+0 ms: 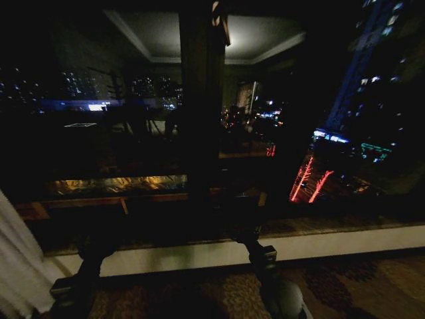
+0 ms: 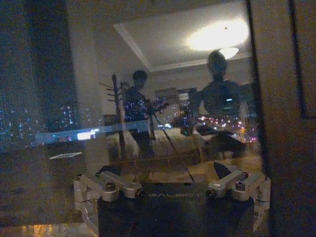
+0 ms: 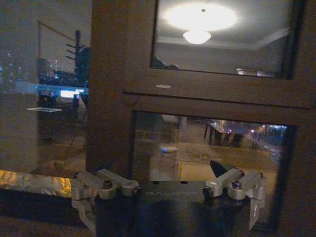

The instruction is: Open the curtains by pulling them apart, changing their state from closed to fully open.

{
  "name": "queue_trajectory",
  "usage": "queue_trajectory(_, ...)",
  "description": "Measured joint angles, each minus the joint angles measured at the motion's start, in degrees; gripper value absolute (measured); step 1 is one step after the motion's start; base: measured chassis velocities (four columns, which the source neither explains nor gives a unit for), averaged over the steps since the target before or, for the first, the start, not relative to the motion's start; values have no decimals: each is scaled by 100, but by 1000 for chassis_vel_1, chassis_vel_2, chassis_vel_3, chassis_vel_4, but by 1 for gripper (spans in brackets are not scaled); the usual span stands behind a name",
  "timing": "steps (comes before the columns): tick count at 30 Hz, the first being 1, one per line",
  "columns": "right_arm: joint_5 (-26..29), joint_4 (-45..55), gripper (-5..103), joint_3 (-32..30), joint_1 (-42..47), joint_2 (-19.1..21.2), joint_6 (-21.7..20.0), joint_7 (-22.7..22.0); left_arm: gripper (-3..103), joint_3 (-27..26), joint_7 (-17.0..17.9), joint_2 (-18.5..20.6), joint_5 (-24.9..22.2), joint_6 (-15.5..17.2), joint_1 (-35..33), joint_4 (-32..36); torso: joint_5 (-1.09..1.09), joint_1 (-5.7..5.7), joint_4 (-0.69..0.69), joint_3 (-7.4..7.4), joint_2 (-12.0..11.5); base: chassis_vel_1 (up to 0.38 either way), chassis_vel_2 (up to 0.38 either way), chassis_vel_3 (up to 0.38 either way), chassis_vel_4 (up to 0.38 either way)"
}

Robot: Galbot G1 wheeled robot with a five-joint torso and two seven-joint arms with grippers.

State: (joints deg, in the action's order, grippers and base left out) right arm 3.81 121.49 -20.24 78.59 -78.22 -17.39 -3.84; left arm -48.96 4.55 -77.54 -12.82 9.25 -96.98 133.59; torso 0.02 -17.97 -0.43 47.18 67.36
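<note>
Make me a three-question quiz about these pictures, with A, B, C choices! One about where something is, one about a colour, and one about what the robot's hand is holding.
1. Where is the curtain in the head view?
A. across the middle of the window
B. at the lower left edge
C. at the upper right corner

2. What colour is that curtain?
A. white
B. red
C. green

3. What is the left gripper holding?
A. a fold of curtain
B. a cup
C. nothing

Answers:
1 B: the fabric sits at the lower left edge, and the window glass is bare.
2 A: its folds look white against the dark room.
3 C: its jaws stand apart with only glass ahead of them; the right gripper is the same.
</note>
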Motion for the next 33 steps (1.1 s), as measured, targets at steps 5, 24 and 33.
queue_trajectory(5,3,-1,100,-12,-4,-6,0,-3,100,1,0,-3,0,1,2,-1,0,-1,0,0,0,-58,-373,38,363)
queue_trajectory(24,198,125,100,-332,104,87,1,-9,100,213,0,-108,178,-17,-47,96,0,-1,-2,1,-1,-55,-400,55,404)
queue_trajectory(33,361,118,100,-472,139,162,44,-5,100,350,15,-202,363,-7,-34,150,-1,-1,-1,1,-1,-52,-404,53,411)
